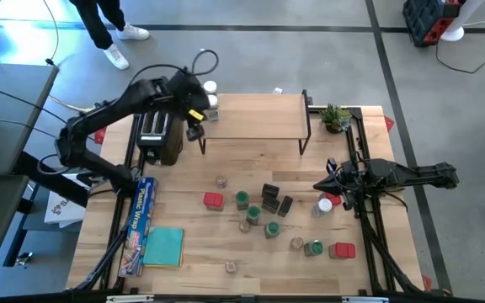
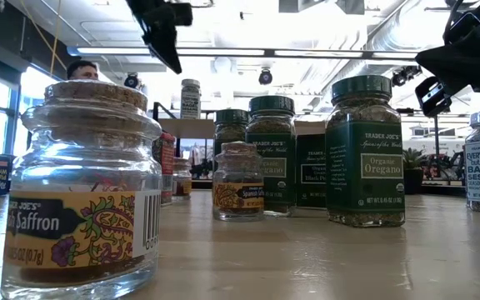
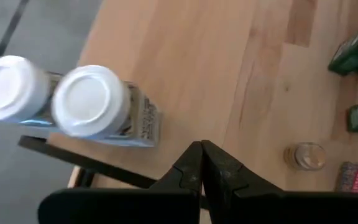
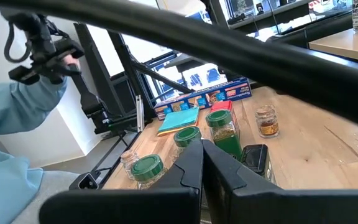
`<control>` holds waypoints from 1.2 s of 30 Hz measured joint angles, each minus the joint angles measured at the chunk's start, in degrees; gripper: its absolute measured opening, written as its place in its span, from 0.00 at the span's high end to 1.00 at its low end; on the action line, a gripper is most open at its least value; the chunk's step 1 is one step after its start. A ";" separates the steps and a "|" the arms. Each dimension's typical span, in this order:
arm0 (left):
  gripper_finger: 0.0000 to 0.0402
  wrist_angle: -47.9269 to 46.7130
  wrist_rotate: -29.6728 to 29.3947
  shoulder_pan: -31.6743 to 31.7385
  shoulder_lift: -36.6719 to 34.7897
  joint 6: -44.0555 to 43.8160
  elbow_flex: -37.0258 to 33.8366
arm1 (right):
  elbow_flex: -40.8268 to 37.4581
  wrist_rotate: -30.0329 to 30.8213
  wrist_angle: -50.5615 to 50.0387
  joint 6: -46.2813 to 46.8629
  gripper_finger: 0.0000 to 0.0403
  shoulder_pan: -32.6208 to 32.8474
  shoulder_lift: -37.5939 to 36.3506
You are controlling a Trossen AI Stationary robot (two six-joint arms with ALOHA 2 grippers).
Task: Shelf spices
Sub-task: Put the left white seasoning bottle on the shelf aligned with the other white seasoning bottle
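The shelf (image 1: 255, 116) stands at the upper middle of the high view on the counter (image 1: 192, 252), with two jars (image 1: 211, 94) on its left end and the toaster (image 1: 160, 133) just beside it to the left. A long box (image 1: 138, 225) and a square cloth (image 1: 163, 247) lie side by side at the lower left, the cloth to the box's right. Most spices (image 1: 263, 206) are scattered across the middle and lower right of the frame, below the shelf, and a small plant (image 1: 337, 117) sits at the shelf's right.
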 joint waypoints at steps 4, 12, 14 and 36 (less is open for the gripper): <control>1.00 0.17 -1.00 -1.65 4.65 0.00 -0.07 | 0.00 0.02 0.01 0.01 1.00 0.00 0.00; 1.00 2.43 -15.14 -2.97 9.78 0.98 -0.07 | -0.01 0.01 -0.01 0.00 1.00 0.00 0.00; 1.00 3.66 -15.53 -2.74 9.74 0.97 -0.07 | 0.00 0.02 -0.02 -0.01 1.00 0.00 0.00; 1.00 6.31 -17.68 -1.50 8.97 -1.95 -0.07 | 0.00 0.02 -0.01 0.00 1.00 0.00 0.00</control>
